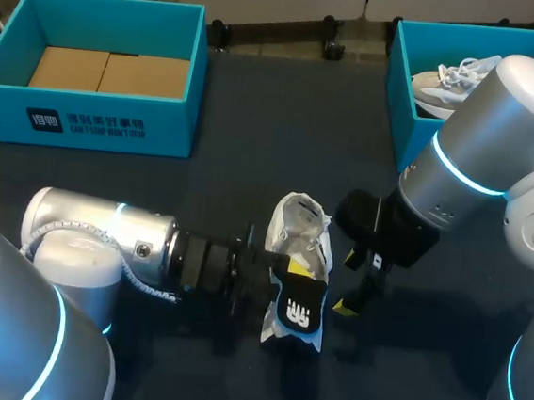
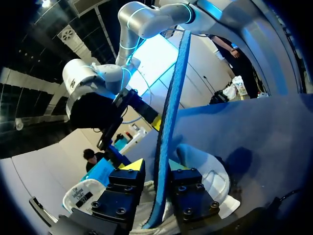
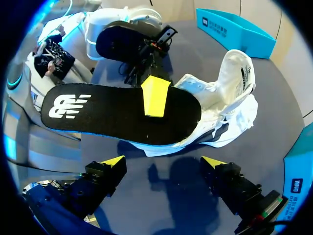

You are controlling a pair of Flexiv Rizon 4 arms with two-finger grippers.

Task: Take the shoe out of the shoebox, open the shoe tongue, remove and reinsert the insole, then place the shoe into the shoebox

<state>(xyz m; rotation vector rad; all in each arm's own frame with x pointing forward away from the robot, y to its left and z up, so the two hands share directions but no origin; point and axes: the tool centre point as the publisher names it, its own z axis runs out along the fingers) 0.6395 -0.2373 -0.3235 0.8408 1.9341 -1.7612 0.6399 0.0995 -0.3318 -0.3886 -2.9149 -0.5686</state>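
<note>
A white shoe (image 1: 300, 224) lies on the dark table in the middle, toe pointing away from me. Its black insole (image 1: 297, 307) with a blue underside sticks out of the heel end, its front part inside the shoe. My left gripper (image 1: 282, 270) reaches in from the left, its fingers on either side of the insole (image 2: 171, 107). A narrow gap shows beside one finger, so the gripper (image 2: 155, 166) stands open. My right gripper (image 1: 358, 284) hovers wide open just right of the shoe. In the right wrist view the insole (image 3: 122, 115) and shoe (image 3: 230, 93) lie ahead of this gripper (image 3: 164, 164).
A teal shoebox (image 1: 400, 99) at the back right holds another pale shoe (image 1: 448, 85). A second teal box (image 1: 85, 126) with cardboard inside stands at the back left. Bare dark tabletop lies between the boxes and in front of the shoe.
</note>
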